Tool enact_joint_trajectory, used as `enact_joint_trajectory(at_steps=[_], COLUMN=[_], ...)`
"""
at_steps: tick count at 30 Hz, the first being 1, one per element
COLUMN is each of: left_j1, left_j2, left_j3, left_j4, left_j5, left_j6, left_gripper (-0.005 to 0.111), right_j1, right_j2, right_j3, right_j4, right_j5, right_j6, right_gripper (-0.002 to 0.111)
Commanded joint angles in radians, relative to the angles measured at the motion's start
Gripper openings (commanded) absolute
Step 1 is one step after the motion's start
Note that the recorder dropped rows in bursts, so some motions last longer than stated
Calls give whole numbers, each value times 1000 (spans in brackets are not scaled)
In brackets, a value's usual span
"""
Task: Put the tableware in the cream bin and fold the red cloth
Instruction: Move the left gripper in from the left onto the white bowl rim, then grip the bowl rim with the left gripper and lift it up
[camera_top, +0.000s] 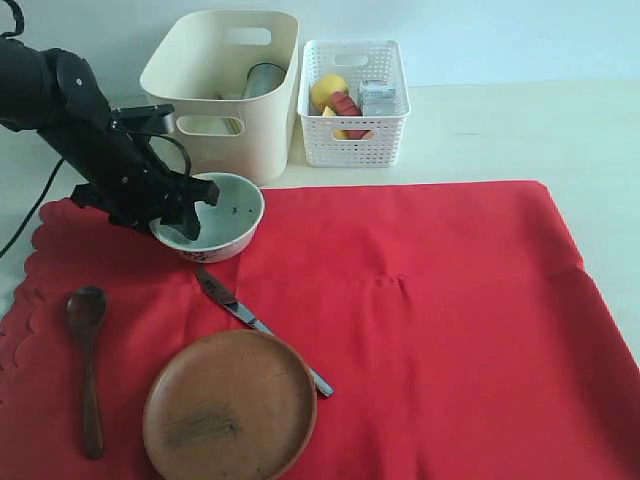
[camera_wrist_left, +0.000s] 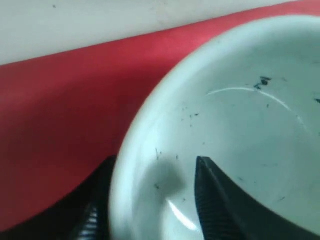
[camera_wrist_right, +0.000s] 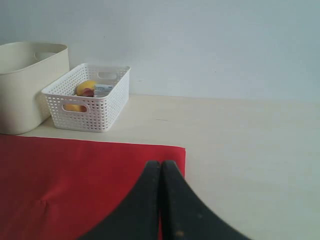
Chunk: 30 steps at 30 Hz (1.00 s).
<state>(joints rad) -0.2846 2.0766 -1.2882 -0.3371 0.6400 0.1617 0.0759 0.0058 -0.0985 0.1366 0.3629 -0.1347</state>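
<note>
Pale white-green bowl (camera_top: 235, 212) sits on the red cloth (camera_top: 430, 300) just in front of the cream bin (camera_top: 200, 75), and the left gripper (camera_top: 195, 205) straddles its near rim, jaws apart, one finger inside the bowl and one outside. The step in hand looks like taking the bowl. Next the jaws need to close on the rim, then lift clear of the bin wall and set it in beside the steel cup (camera_top: 262, 78) already inside. The round brown plate (camera_top: 230, 405), dark wooden spoon (camera_top: 88, 350) and metal knife (camera_top: 255, 325) lie on the cloth, so folding must wait. The right gripper (camera_wrist_right: 160, 200) is held nearly level, well short of the cloth's far corner, jaws pressed together, holding nothing.
</note>
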Motion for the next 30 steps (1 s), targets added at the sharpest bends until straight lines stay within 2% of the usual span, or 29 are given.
enact_joint_trajectory(at_steps=[1, 5, 9, 12, 20, 25, 30], left_j1=[-6, -6, -6, -6, -6, -6, -6], left_j2=[-4, -4, -20, -100, -414, -546, -546], left_j3=[-5, -5, -5, -5, -5, -5, -5], left_j4=[-22, -16, -16, -26, -41, 1, 40], left_j5=[-6, 4, 27, 56, 133, 57, -51], left_j6=[23, 23, 27, 27, 27, 27, 27], left_gripper=[34, 0, 0, 0, 0, 0, 0], right_j1=[-5, -5, -5, -5, -5, -5, -5], right_j2=[-6, -6, -6, -6, -6, -6, -6], right_j3=[2, 2, 2, 2, 2, 2, 2], right_j4=[-6, -6, -6, -6, -6, -6, -6], right_j5=[-1, -1, -1, -1, -1, -1, -1], right_j6=[5, 5, 5, 5, 5, 5, 5], right_gripper=[0, 0, 0, 0, 0, 0, 0])
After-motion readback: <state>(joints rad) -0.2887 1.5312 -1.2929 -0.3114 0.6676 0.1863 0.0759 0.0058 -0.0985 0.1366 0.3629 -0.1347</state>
